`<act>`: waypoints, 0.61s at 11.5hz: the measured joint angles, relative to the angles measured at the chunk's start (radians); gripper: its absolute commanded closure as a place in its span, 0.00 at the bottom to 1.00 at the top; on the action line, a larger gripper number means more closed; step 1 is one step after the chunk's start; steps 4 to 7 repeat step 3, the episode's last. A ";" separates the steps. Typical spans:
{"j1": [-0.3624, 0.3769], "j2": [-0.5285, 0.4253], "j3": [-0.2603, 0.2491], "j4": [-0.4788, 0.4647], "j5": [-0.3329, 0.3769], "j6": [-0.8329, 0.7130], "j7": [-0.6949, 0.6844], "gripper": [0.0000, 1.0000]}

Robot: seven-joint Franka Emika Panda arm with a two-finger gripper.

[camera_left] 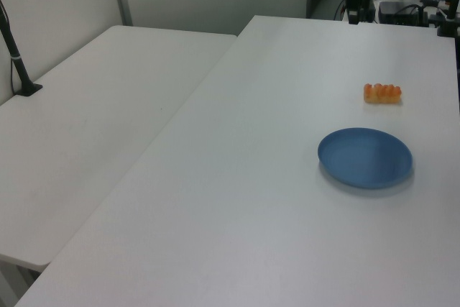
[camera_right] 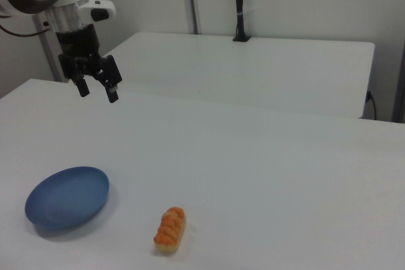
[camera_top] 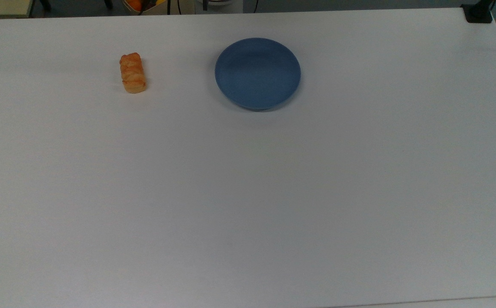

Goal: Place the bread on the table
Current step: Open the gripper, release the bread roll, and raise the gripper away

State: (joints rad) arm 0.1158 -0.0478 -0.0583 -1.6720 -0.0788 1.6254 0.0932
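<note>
The bread (camera_top: 133, 72), a small golden-orange loaf with a lumpy top, lies flat on the white table (camera_top: 248, 192), to the top view's left of the blue plate (camera_top: 257, 72). Nothing touches it. It also shows in the left view as the bread (camera_left: 382, 93) beyond the plate (camera_left: 365, 157), and in the right view as the bread (camera_right: 170, 229) beside the plate (camera_right: 68, 197). My gripper (camera_right: 98, 93) hangs open and empty, high above the table beyond the plate, well apart from the bread.
A second white table (camera_left: 86, 120) adjoins mine along one long side, with a black post (camera_left: 14, 48) clamped to it. A black clamp (camera_top: 479, 13) sits at the top view's upper right corner. Desks with equipment stand beyond the far edge.
</note>
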 measured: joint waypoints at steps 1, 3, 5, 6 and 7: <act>0.000 -0.006 -0.001 0.002 0.000 -0.005 0.008 0.00; -0.004 -0.015 -0.010 0.008 0.000 -0.020 0.008 0.00; -0.004 -0.015 -0.010 0.008 0.000 -0.020 0.008 0.00; -0.004 -0.015 -0.010 0.008 0.000 -0.020 0.008 0.00; -0.004 -0.015 -0.010 0.008 0.000 -0.020 0.008 0.00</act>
